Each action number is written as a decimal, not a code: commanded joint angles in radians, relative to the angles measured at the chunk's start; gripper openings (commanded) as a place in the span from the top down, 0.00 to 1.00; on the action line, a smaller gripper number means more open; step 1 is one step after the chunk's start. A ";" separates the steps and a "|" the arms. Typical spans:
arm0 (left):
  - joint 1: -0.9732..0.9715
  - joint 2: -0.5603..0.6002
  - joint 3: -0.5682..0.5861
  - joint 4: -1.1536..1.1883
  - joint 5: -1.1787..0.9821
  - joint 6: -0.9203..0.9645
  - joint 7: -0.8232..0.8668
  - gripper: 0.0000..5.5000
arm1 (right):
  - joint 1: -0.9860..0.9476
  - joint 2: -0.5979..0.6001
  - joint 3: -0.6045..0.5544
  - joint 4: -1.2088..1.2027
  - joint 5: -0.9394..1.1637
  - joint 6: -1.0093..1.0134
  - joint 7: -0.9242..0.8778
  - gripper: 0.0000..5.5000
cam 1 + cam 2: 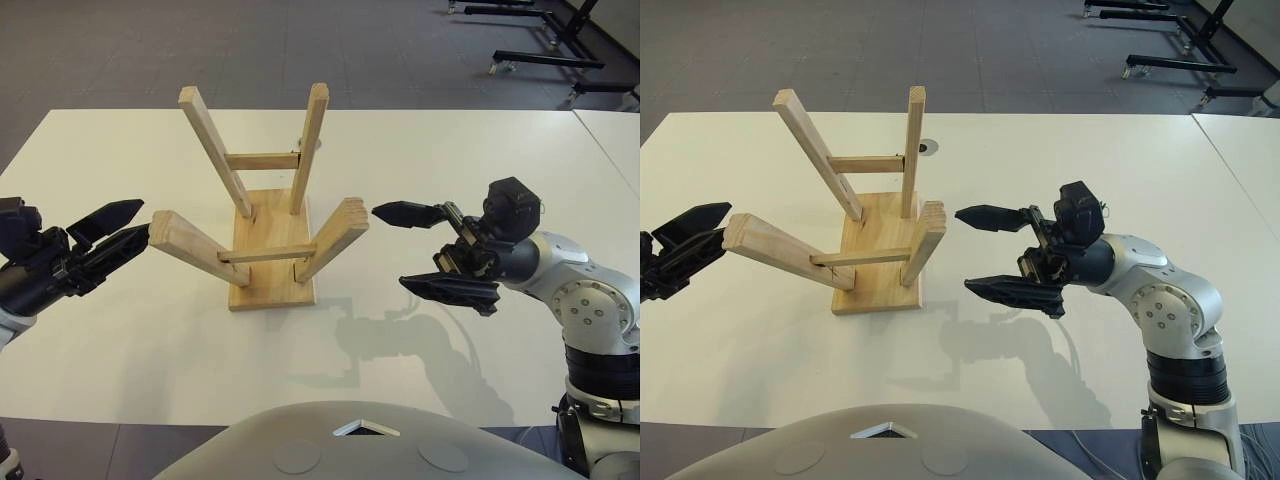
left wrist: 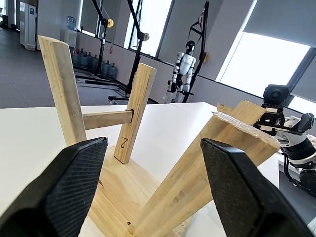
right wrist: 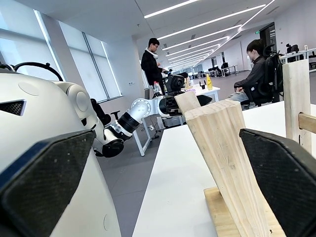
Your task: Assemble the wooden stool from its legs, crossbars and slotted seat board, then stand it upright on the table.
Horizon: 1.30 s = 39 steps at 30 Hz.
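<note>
Stool (image 1: 270,235) upturned on white table (image 1: 480,150); grey floor (image 1: 300,50) behind

The left gripper (image 1: 135,222) points inward from the robot's left, its fingers apart. The right gripper (image 1: 392,247) faces it from the right side — fingers spread wide, one above the other.

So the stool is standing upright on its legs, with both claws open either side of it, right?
Not quite. The stool is upside down: its seat board lies flat on the table and the legs point up, as the left eye view shows. The left claw and right claw are indeed open, one on either side.
</note>
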 commanded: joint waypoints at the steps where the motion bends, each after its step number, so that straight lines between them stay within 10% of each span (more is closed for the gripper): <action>1: -0.022 0.048 -0.027 0.001 -0.009 0.011 -0.013 0.37 | 0.010 0.016 0.019 -0.018 -0.013 -0.005 -0.016 0.02; 39: -0.214 -0.032 -0.413 0.015 0.115 -0.048 0.040 0.37 | -0.066 -0.038 0.102 0.034 -0.050 0.058 0.079 0.02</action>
